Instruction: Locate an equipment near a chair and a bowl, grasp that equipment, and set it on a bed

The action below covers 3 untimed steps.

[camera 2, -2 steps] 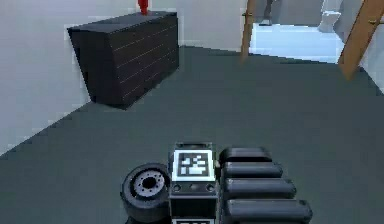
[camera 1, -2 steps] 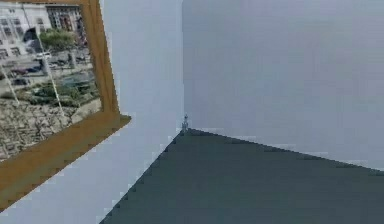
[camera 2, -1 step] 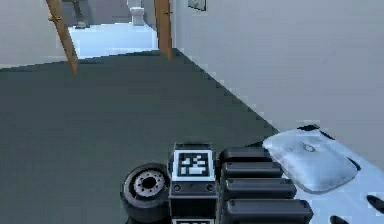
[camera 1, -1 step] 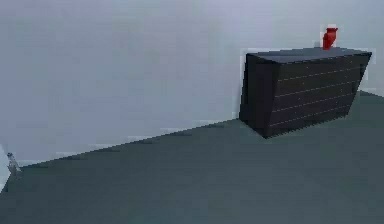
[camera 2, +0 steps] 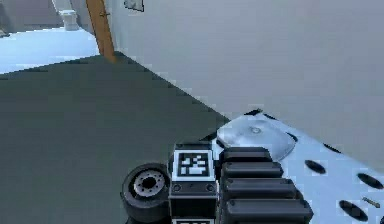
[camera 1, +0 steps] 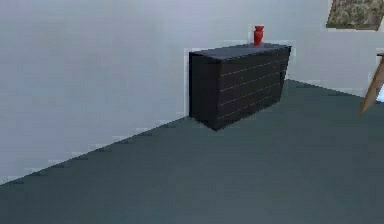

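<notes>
Forward view: red vase (camera 1: 259,35) at the rear edge of a black drawered dresser (camera 1: 240,85). I judge this the search step; next, turn and scan. Can't tell the dark gripper's (camera 2: 148,190) state.

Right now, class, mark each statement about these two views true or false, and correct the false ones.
1. A red vase stands on the dark dresser. True.
2. The dresser stands mid-room, clear of every wall. False: it stands against the pale wall.
3. The floor is light wood. False: it is dark and plain.
4. In the arm side view, a pale pillow lies on a spotted white cover. True.
</notes>
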{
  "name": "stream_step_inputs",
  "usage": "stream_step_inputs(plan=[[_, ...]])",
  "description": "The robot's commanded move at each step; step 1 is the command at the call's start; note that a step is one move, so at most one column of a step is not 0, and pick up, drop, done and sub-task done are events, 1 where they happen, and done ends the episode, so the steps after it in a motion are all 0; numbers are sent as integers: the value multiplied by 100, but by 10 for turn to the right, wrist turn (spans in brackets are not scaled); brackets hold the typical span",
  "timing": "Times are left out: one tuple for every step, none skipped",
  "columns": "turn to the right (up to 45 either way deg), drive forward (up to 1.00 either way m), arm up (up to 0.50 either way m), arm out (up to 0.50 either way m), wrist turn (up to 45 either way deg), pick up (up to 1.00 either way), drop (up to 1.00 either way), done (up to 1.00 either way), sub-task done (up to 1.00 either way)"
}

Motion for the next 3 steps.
stream_step_inputs(plan=[[450, 0, 0, 0, 0, 0, 0, 0, 0], [450, 0, 0, 0, 0, 0, 0, 0, 0], [300, 0, 0, 0, 0, 0, 0, 0, 0]])
